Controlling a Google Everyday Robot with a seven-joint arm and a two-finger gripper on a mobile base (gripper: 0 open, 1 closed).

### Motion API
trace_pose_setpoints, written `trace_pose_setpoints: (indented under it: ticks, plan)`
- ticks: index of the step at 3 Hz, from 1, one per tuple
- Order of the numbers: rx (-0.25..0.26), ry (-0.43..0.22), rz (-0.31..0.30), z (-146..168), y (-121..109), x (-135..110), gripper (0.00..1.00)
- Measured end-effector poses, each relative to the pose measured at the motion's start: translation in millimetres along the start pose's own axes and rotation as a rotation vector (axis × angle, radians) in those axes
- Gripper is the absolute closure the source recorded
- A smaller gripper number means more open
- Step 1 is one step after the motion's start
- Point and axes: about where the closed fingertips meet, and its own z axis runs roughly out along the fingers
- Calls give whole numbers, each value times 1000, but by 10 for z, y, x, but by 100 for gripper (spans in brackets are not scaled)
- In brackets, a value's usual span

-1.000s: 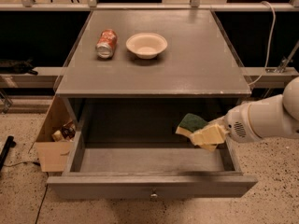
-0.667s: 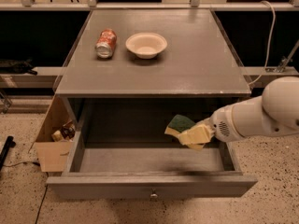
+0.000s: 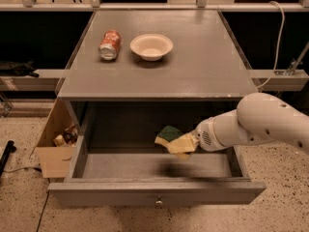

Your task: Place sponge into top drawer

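- While clamped in the gripper, the sponge hangs inside the top drawer, right of its middle. Its green side is up and its yellow foam below, and it is clear of the drawer floor, with a dark shadow beneath it.
- The gripper reaches in across the drawer's right wall on a white arm, its fingers closed on the sponge's right end.
- The drawer is pulled out, with a small knob at the centre of its front panel.
- Above and behind the drawer, the grey cabinet top carries a white bowl. A red can lies on its side just left of the bowl.
- Left of the drawer, an open cardboard box sits on the speckled floor, holding small items I cannot identify.
- Right of and behind the drawer, a white cable hangs down.
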Motion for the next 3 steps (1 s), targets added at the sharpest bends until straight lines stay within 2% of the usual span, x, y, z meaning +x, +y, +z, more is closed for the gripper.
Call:
trace_pose_setpoints:
  ticks: [1, 3]
  plan:
    - [20, 4, 50, 307, -74, 19, 100]
    - [130, -27, 132, 785, -214, -80, 100]
